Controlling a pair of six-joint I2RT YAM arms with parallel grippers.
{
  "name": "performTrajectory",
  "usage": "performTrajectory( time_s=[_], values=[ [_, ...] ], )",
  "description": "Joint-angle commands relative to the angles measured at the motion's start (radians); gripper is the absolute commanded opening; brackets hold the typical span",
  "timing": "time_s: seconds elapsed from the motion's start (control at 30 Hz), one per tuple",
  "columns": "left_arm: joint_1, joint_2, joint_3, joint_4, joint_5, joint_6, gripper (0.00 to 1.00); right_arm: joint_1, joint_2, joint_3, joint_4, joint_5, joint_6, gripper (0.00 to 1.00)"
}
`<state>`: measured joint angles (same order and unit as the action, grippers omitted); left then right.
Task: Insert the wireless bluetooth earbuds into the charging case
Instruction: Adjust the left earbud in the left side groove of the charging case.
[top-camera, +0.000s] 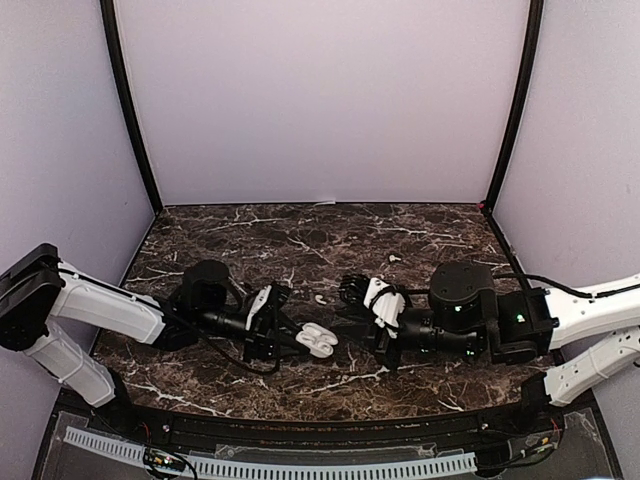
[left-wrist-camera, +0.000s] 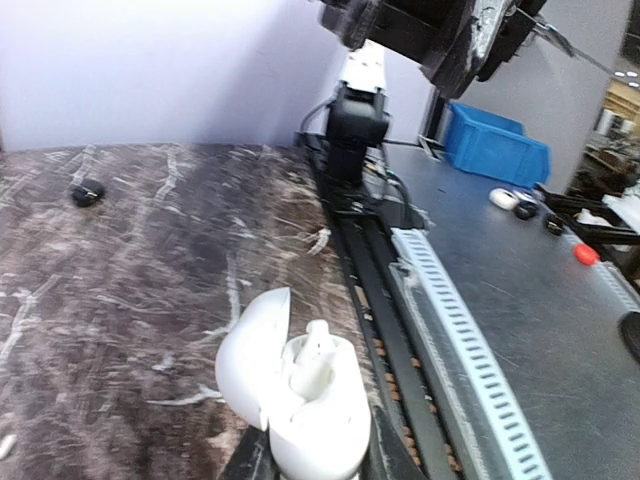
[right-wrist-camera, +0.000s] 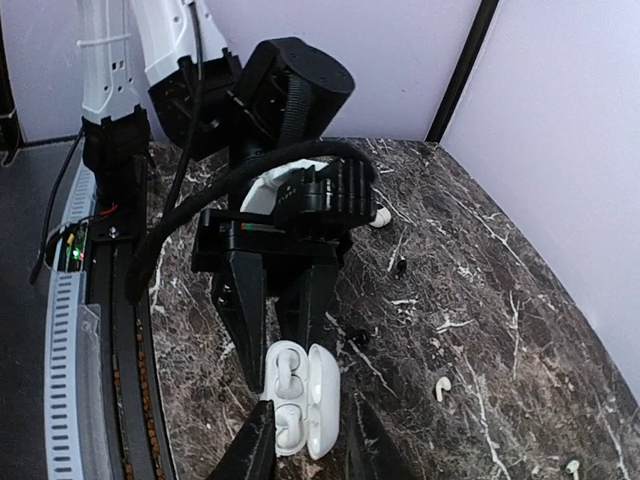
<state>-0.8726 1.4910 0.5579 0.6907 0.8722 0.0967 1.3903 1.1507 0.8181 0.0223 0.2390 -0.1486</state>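
White plastic charging case (top-camera: 317, 342): lid swung open, held above dark marble table (top-camera: 200, 230), clamped at its left side by the left gripper (right-wrist-camera: 278, 345).

Right gripper (right-wrist-camera: 313, 445): just right of the case and slightly beyond it, tips aimed at it. Fingers stood apart, and I could see nothing between them.

Nearest loose earbud (top-camera: 320, 298): on the marble just beyond the case, a little left of the right gripper's tips. Its head-to-stem line was too small to read from above. In the right wrist view it showed as a small hooked shape to the far side of the case.

1 further earbud: well beyond the case to the right (top-camera: 395, 258).

Judgement: the right arm was the nearer and the only free 1, so the pick would fall to it, reaching to the far side of the case.

Hard to make out: the left wrist view showed 1 white stem (left-wrist-camera: 318, 345) rising from the case body. Whether both wells were filled I could not tell. That view cut off the left gripper's fingers at its lower edge.
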Motion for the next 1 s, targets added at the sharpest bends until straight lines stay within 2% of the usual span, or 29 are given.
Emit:
performTrajectory(
  time_s=[0.0,0.07,0.3,0.37,0.47,0.97],
  values=[
    [0.017,-0.085,-0.09,0.251,-0.195,-0.025,0.01,-0.011,-0.015,-0.012,0.12,-0.003,0.108,0.21],
    [0.022,-0.109,-0.128,0.303,-0.253,-0.033,0.0,-0.012,0.007,0.003,0.114,-0.005,0.122,0.2],
    [0.025,-0.148,-0.261,0.494,-0.439,-0.039,0.0,-0.012,0.116,0.039,0.131,-0.041,0.171,0.07],
    [0.025,-0.153,-0.297,0.542,-0.465,-0.028,0.0,-0.013,0.145,0.046,0.141,-0.055,0.179,0.0],
    [0.025,-0.16,-0.335,0.603,-0.474,-0.007,0.0,-0.012,0.183,0.058,0.153,-0.056,0.188,0.0],
    [0.024,-0.196,-0.364,0.629,-0.5,-0.003,0.0,-0.013,0.302,0.074,0.304,-0.049,0.23,0.0]
  ],
)
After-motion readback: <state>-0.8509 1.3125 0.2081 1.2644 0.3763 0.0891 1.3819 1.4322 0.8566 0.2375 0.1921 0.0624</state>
